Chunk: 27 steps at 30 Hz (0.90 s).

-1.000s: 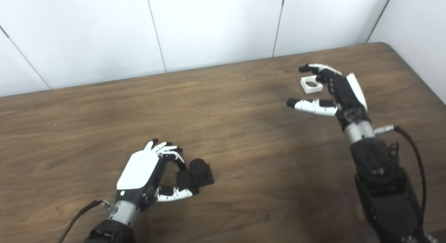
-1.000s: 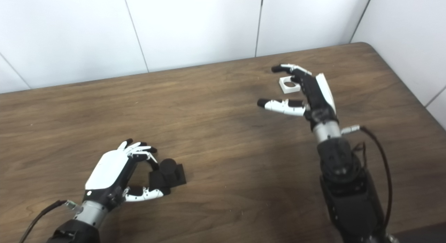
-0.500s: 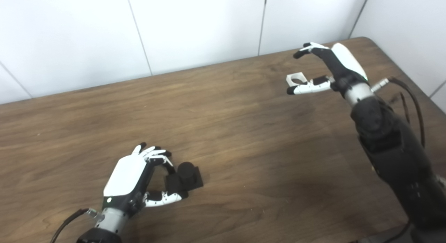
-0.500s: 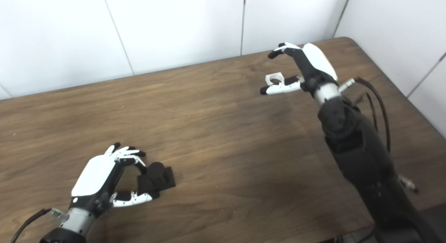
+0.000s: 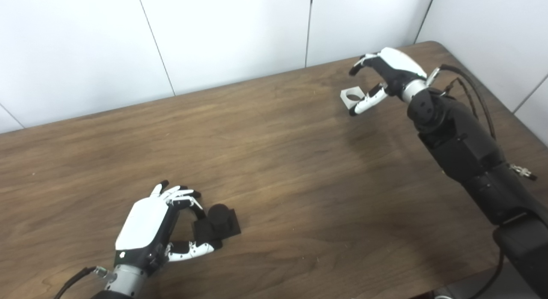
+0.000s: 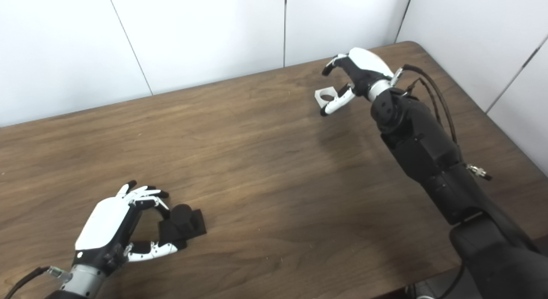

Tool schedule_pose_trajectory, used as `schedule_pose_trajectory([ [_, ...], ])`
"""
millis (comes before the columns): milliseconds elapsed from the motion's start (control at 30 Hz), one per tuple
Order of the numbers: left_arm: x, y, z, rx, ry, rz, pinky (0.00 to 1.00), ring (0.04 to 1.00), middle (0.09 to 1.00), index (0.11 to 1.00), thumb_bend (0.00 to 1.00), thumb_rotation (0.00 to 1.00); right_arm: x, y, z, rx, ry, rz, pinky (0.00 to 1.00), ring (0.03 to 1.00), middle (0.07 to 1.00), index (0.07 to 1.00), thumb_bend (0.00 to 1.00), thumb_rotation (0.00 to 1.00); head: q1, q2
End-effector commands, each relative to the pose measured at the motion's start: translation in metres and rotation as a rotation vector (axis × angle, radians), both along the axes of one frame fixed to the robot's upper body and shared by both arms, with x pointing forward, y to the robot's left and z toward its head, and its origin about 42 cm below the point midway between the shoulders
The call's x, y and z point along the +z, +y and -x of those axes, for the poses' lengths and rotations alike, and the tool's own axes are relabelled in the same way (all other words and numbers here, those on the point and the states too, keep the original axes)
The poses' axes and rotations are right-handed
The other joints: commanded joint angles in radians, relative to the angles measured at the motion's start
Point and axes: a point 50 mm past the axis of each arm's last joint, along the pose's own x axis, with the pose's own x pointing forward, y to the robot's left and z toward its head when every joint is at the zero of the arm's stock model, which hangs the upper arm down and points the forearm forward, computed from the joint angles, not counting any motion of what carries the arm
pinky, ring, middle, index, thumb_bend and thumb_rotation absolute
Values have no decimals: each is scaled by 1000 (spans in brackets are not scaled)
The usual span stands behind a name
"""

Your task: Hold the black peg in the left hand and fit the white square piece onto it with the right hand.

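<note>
While nothing has been fitted together yet, both pickups look like they're just getting set up. The black peg [image 5: 216,222] is sitting on the table [image 5: 291,170] near the front left, with the left hand [image 5: 147,224] curled loosely around it; fingers and thumb are right at its base, but a firm grip can't be confirmed. Well apart at the far right, the white square piece [image 5: 352,96] lies flat, bracketed by the right hand [image 5: 387,74], which is spread open with the thumb beside it and nothing gripped. Probably left to do: both grasps, lifting, bringing together, seating the piece on the peg.
</note>
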Motion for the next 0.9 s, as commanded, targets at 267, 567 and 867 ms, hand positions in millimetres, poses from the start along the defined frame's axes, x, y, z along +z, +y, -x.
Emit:
schedule_pose_trajectory([
  [267,4,7,6,7,-2,-26,1000,862,766,487,517,45,36,-5,-27,11,-31,140,964,972,915,727,884,169,0,5],
  [567,4,9,10,12,0,-29,1000,856,764,487,517,45,30,-5,-35,-1,2,183,951,960,908,722,873,168,0,6],
  [867,5,9,13,10,11,-40,1000,859,766,487,516,45,29,-8,-42,-10,34,191,938,961,907,720,846,177,7,5],
])
